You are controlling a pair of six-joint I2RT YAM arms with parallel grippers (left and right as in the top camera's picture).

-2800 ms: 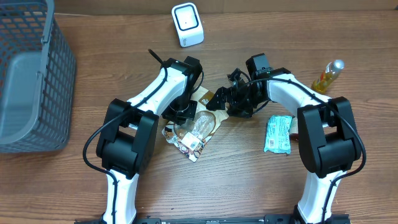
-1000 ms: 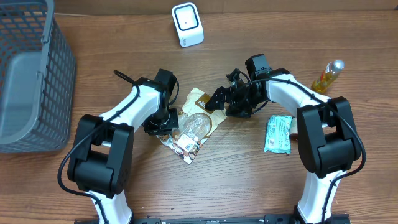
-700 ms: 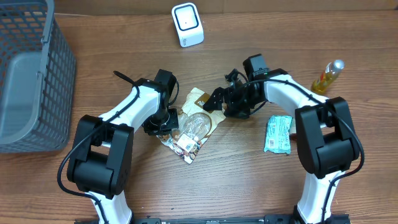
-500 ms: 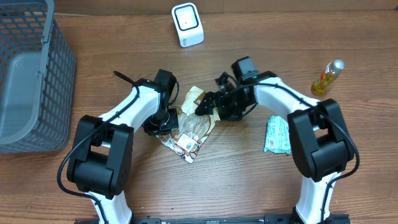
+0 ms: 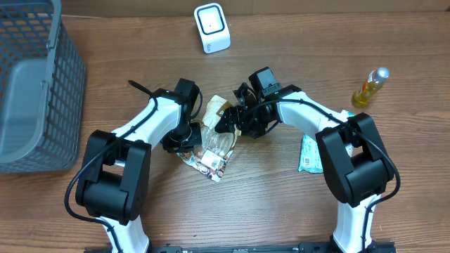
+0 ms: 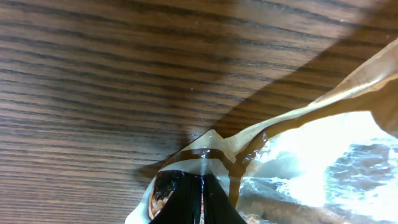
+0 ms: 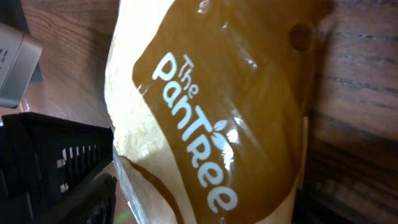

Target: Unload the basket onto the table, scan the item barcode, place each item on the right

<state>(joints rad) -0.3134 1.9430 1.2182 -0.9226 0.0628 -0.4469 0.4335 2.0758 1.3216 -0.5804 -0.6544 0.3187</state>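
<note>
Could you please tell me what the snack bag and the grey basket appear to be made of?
Snack bag: thin glossy plastic film, probably; it shows glare, crinkles and a clear window. Basket: grey moulded plastic, seemingly; matte open grid walls.

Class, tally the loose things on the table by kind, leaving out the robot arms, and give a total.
grey basket: 1
white scanner: 1
snack bag: 1
teal packet: 1
bottle of yellow liquid: 1
white item partly under the right arm: 1
Total: at least 6
</note>
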